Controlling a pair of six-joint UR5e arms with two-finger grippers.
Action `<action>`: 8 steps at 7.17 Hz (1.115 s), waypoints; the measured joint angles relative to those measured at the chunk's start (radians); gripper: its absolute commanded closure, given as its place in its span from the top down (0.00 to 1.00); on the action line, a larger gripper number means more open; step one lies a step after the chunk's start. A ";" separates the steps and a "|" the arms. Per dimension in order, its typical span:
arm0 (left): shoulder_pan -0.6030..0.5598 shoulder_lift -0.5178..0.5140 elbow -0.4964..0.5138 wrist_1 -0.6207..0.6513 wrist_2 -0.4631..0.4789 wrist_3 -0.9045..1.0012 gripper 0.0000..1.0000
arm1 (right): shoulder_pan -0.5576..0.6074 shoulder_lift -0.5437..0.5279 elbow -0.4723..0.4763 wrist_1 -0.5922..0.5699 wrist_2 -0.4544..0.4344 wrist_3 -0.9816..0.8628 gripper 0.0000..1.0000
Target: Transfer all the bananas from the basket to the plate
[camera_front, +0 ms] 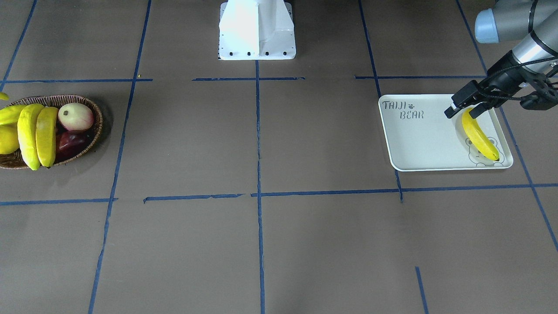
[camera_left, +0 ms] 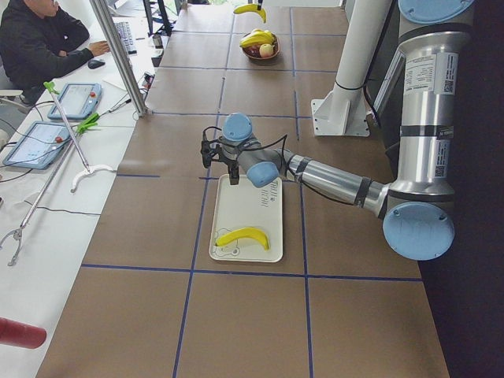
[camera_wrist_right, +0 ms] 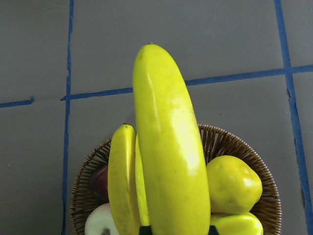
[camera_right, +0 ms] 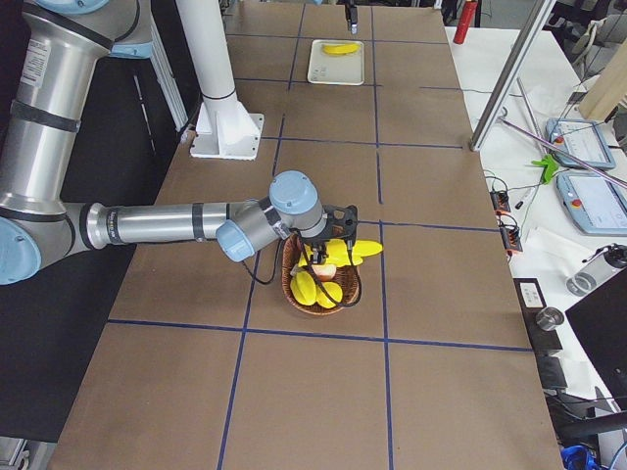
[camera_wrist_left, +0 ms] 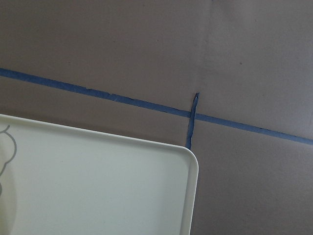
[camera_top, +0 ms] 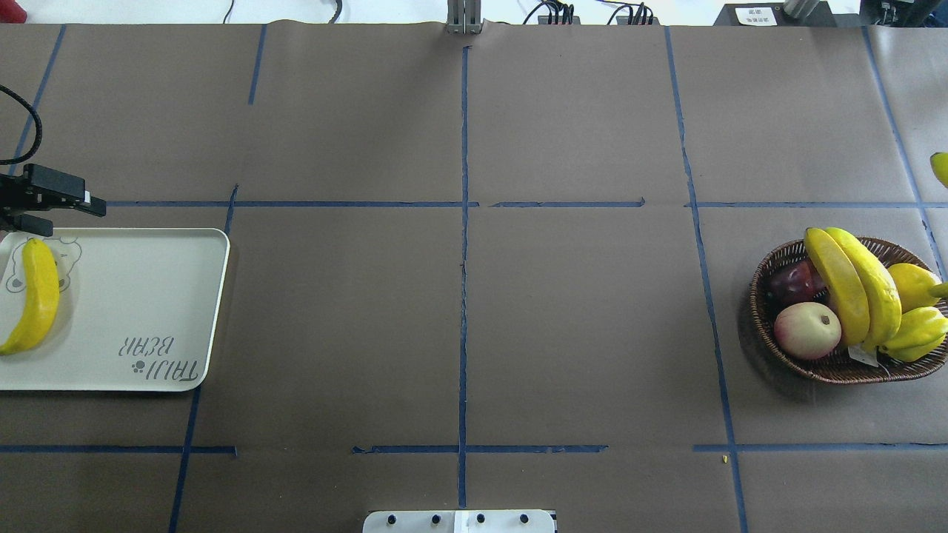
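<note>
Banana gripped by right hand over basket, left hand spread open above plate edge

Right pincer: in its own wrist view, the bottom edge cut off all but two dark finger stubs. The held banana between them hid the middle of the basket beneath. The overhead and front views left this pincer outside the edge, and only the banana's tip showed.

Left pincer: the overhead view's edge cut off its body, along with the side of the plate beneath it. Its fingers lay outside its own wrist view.

In each side view, the far pincer was too small to judge.
</note>
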 measured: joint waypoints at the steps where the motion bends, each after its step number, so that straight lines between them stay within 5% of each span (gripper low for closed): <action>1: 0.002 -0.004 0.000 0.000 -0.003 -0.001 1.00 | -0.026 0.058 0.014 -0.016 -0.002 0.006 0.00; 4: 0.008 -0.100 0.010 -0.010 -0.007 -0.157 1.00 | -0.203 0.396 0.023 -0.172 -0.044 0.191 0.00; 8: 0.124 -0.316 0.012 -0.100 -0.001 -0.581 0.99 | -0.659 0.660 0.086 -0.200 -0.497 0.582 0.00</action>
